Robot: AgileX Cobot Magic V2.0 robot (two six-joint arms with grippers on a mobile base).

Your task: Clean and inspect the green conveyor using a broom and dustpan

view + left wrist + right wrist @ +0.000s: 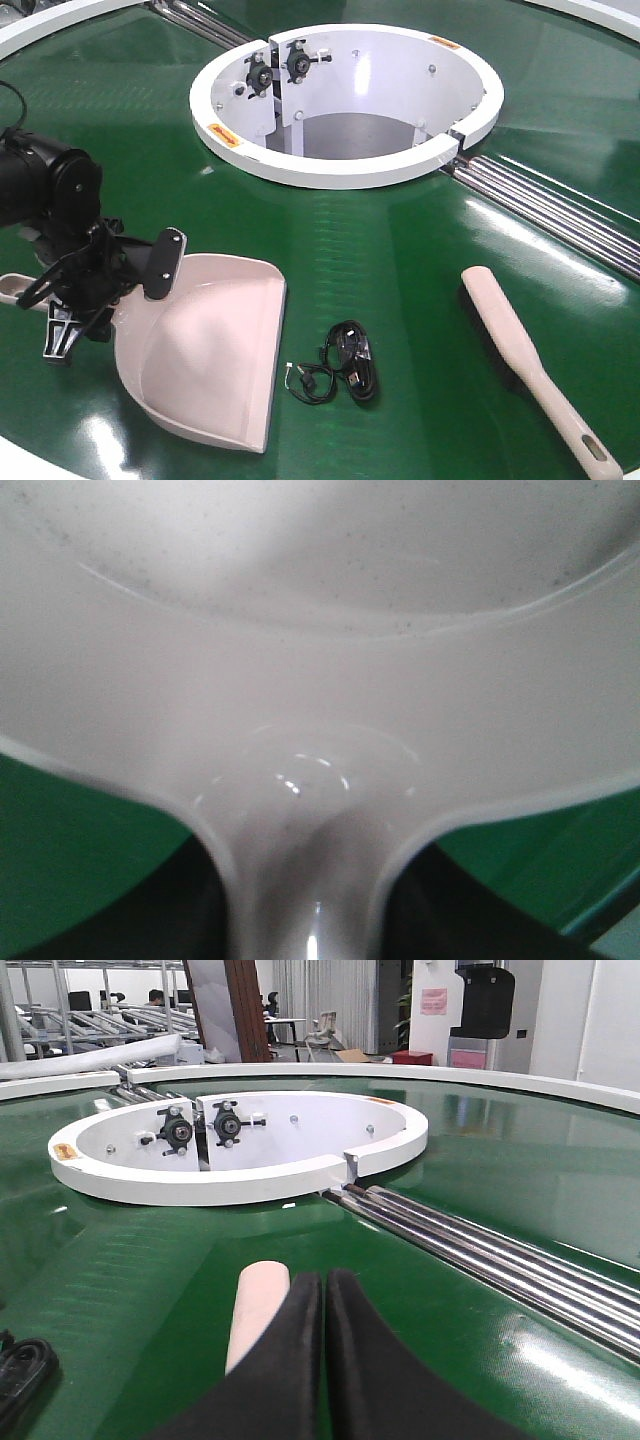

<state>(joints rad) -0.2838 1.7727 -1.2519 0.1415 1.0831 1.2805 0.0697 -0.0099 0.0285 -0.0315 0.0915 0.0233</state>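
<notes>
Glossy green conveyor table (400,260), dustpan (210,350) lying left, broom (510,345) right.
Left gripper (112,295) sits at the dustpan's handle, whether clamped I can't tell; right gripper's (324,1360) fingers are pressed together and point level, short of the broom.

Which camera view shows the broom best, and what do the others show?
The exterior front-facing view: the whole broom lies on the green conveyor, bristles and handle visible. The right wrist view shows only one rounded beige end beyond the right gripper. The left wrist view shows none of it.
</notes>
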